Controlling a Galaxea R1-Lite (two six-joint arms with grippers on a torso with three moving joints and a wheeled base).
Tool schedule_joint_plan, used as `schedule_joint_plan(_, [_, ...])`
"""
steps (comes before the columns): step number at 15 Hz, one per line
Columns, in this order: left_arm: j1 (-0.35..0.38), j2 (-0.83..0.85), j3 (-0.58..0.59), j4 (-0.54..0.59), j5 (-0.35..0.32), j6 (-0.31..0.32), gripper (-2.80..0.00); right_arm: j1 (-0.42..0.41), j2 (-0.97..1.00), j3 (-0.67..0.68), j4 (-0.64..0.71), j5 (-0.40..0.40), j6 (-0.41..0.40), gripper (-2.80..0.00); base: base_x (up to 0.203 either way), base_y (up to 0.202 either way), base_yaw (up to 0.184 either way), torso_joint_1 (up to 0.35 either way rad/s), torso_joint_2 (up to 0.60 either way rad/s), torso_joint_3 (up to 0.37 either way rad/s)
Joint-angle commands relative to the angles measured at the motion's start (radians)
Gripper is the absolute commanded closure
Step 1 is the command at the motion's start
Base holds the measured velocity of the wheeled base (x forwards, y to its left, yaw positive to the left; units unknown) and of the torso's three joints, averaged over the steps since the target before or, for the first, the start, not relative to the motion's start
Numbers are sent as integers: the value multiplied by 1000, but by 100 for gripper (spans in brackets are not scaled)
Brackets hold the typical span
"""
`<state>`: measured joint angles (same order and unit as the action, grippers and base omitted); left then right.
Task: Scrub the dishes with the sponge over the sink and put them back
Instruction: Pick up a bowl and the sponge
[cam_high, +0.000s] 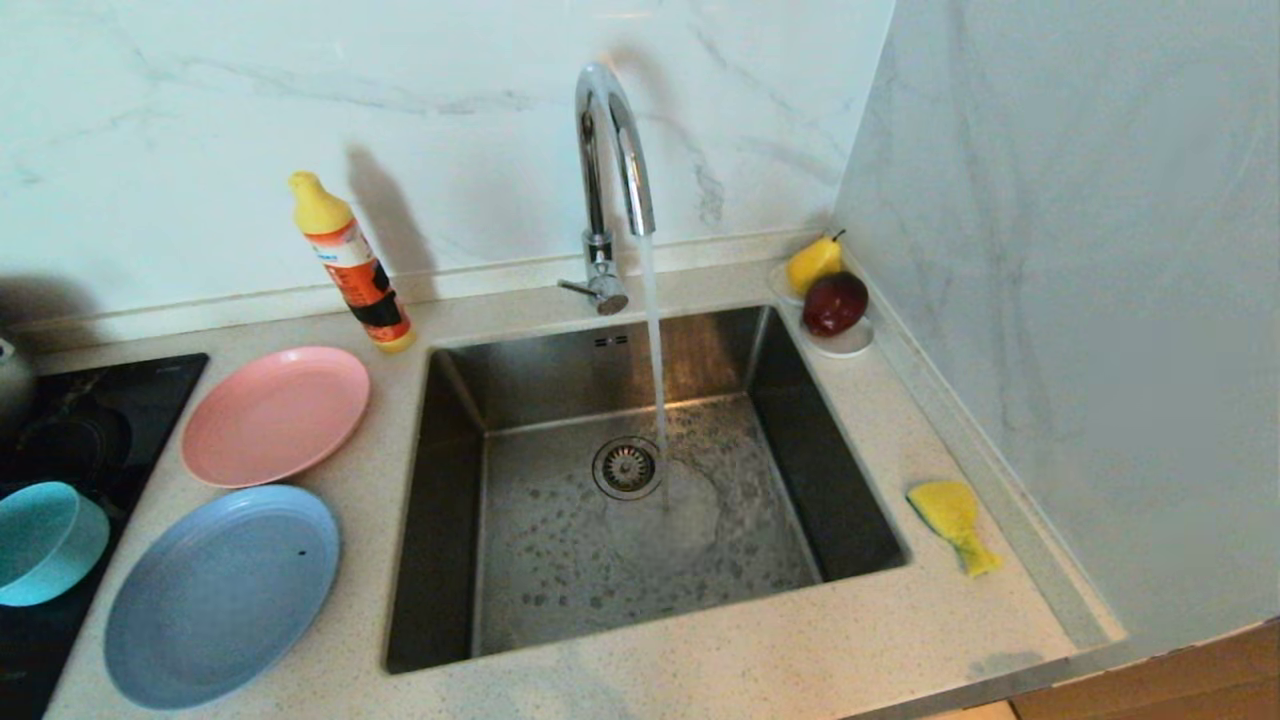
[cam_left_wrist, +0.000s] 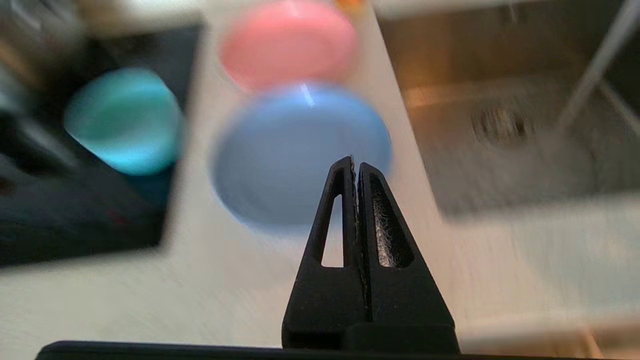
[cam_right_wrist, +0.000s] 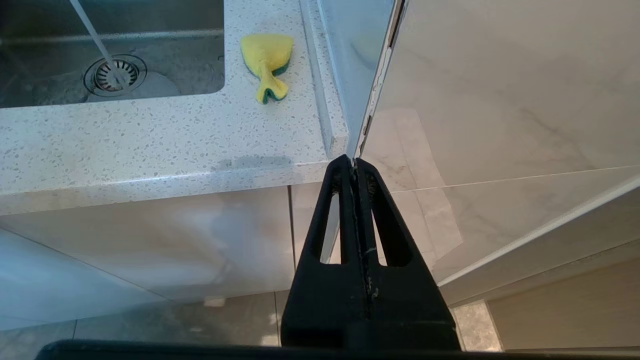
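Water runs from the tall chrome arched tap (cam_high: 612, 150) into the square brushed-steel sink (cam_high: 640, 500). At the sink's nine o'clock lie the round pink plastic plate (cam_high: 275, 415) and, nearer, the large pale-blue plate (cam_high: 222, 595) — the small teal bowl (cam_high: 42, 542) sits farther left on the black hob (cam_high: 90, 420). The yellow sponge with green underside (cam_high: 953, 522) lies at three o'clock on the speckled counter (cam_high: 700, 660). The left gripper (cam_left_wrist: 356, 167) hangs over the counter, fingers pressed together, empty; the right gripper (cam_right_wrist: 354, 165) — likewise closed, empty — sits above the counter's height, near its front edge.
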<state>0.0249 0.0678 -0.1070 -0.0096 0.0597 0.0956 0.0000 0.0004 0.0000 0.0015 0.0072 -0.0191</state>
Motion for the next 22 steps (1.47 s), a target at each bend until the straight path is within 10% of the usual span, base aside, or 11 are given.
schedule_joint_plan(1, [-2, -67, 113, -6, -60, -21, 0, -1, -2, 0, 0, 0, -1, 0, 0, 0, 0, 0, 0, 0])
schedule_joint_plan(22, [-2, -68, 125, -9, -80, -40, 0, 0, -2, 1, 2, -3, -4, 0, 0, 0, 0, 0, 0, 0])
